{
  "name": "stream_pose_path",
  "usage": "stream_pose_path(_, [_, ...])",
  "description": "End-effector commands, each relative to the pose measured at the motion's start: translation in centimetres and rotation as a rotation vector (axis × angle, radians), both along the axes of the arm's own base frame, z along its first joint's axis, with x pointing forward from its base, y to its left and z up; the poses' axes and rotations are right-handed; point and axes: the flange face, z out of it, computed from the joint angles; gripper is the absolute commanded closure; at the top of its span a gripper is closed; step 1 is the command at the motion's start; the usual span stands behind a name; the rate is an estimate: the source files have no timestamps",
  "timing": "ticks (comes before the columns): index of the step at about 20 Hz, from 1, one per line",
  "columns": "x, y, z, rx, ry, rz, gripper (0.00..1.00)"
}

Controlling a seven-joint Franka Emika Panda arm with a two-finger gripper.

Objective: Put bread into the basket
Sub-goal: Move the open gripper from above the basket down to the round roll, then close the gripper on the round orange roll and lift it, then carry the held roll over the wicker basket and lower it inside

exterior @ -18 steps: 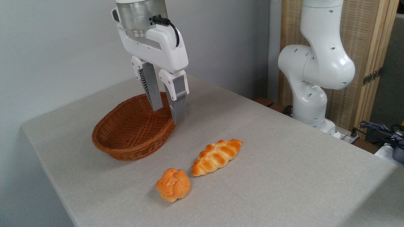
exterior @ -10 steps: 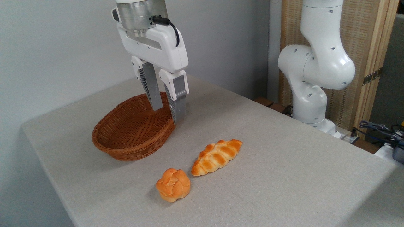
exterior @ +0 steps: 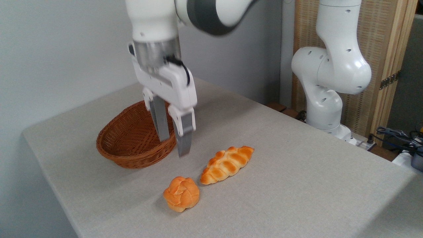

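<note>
Bread [exterior: 181, 193] is sitting on the grey table [exterior: 297, 185] near the front edge, a small round knotted bun, golden-orange, resting on its base with the twisted top facing up. Just to its right and a little farther back, a longer braided loaf [exterior: 226, 164] is lying at a slant, its near end close to the bun but not clearly touching it. The basket [exterior: 132, 140], an oval brown wicker one with a raised rim, is standing farther back and to the left, well apart from the bun, and nothing is showing inside it.

The gripper [exterior: 174, 146] is hanging in the air in front of the basket's right end, pointing downward. Its two fingers [exterior: 184, 138] are standing wide apart, and nothing is between them. The fingertips are hovering above the table, above and behind the bun. The arm's white base [exterior: 325, 82] is rising at the far right of the table, in front of a woven screen [exterior: 380, 59].
</note>
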Motion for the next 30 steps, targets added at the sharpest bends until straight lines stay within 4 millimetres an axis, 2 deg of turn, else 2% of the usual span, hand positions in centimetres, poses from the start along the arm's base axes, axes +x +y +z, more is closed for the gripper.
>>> stream_pose_path(1, [-0.8,2.4,-4.4,0.032,-0.070,0.005,0.00])
stream_pose_path(4, [-0.6,2.5,-8.0,0.054,-0.084,-0.033,0.00])
stream_pose_path(7, [0.5,3.2,-10.9,0.087,-0.082,-0.056,0.00])
stream_pose_path(9, [0.6,3.1,-11.3,0.079,-0.082,-0.047,0.00])
stream_pose_path(10, [0.6,3.1,-11.3,0.079,-0.083,-0.047,0.09])
stream_pose_path(12, [0.6,3.2,-11.6,0.080,-0.077,-0.051,0.53])
stream_pose_path(13, [0.7,3.2,-12.0,0.080,-0.069,-0.053,0.64])
stream_pose_path(14, [0.7,3.2,-12.2,0.080,-0.066,-0.052,0.70])
stream_pose_path(19, [0.7,3.2,-12.3,0.081,-0.058,-0.053,0.72])
stream_pose_path(21, [0.9,3.2,-11.3,0.079,-0.075,-0.050,0.72])
stream_pose_path(24, [1.0,2.8,-11.3,0.079,-0.066,-0.054,0.73])
stream_pose_path(25, [1.3,2.7,-10.7,0.076,-0.073,-0.049,0.73])
stream_pose_path(27, [2.2,2.3,-7.9,0.027,-0.050,-0.013,0.73])
stream_pose_path(28, [2.7,1.1,-5.9,-0.021,-0.053,0.004,0.73])
stream_pose_path(30, [3.4,-0.6,-0.6,-0.114,-0.037,0.041,0.73])
